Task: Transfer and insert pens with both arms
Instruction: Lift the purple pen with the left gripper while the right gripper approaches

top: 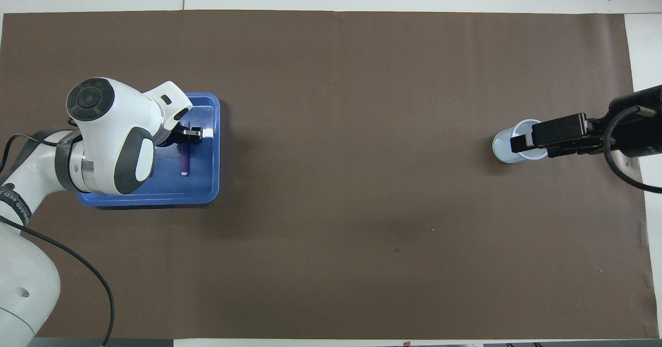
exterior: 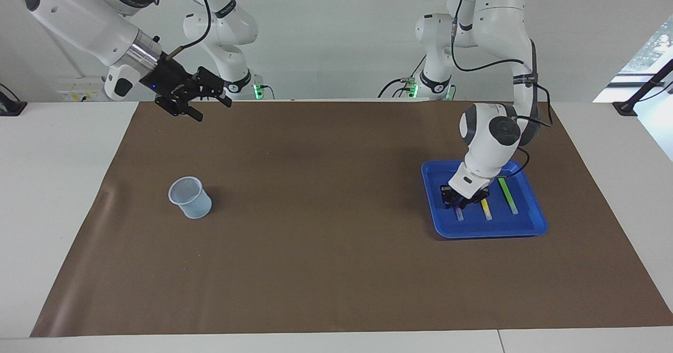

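Purple pen lying in blue tray at left arm's end, beside yellow pen and green pen, left gripper bent steeply down, fingers closing around purple pen, right gripper spread, raised, waiting over mat, cup at right arm's end

Three pens flat in tray

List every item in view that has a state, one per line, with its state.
Purple pen: lying flat in the tray, left end effector down on it.
Yellow pen: lying flat in the tray.
Green pen: lying flat in the tray.
Tray: flat on the mat, all three pens in it.
Cup: upright, nothing in it.
Right end effector: open, raised, waiting.
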